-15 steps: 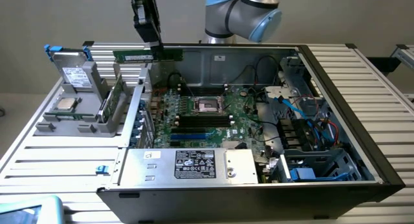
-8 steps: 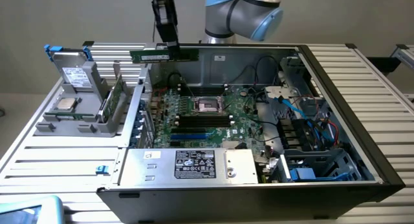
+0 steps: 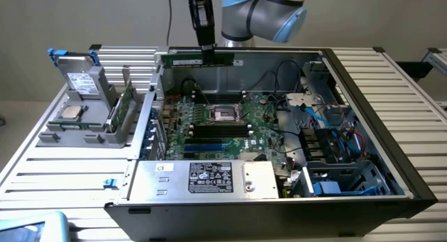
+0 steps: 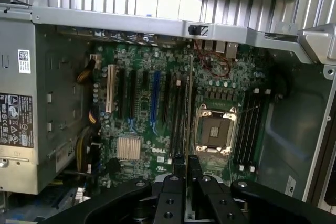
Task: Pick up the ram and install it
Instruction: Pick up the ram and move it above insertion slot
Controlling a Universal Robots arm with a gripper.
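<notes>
The ram (image 3: 183, 59) is a long thin green stick, held level over the inside of the open computer case (image 3: 391, 127). My gripper (image 3: 207, 54) hangs down from the arm and is shut on the stick a little right of its middle in the exterior view. In the wrist view my gripper (image 4: 186, 169) sits over the motherboard (image 4: 136, 129), and the ram (image 4: 188, 114) shows edge-on as a thin line running out from between the fingers. Black memory slots (image 3: 220, 130) lie beside the CPU socket (image 3: 227, 113); in the wrist view the slots (image 4: 249, 124) flank the socket (image 4: 215, 129).
A silver power supply (image 3: 202, 179) fills the case's near side. A drive cage (image 3: 342, 174) and loose cables (image 3: 314, 113) crowd the exterior view's right. A grey stand (image 3: 91, 111) with other parts sits outside the case on the exterior view's left. Blue and black expansion slots (image 4: 155, 95) line the board.
</notes>
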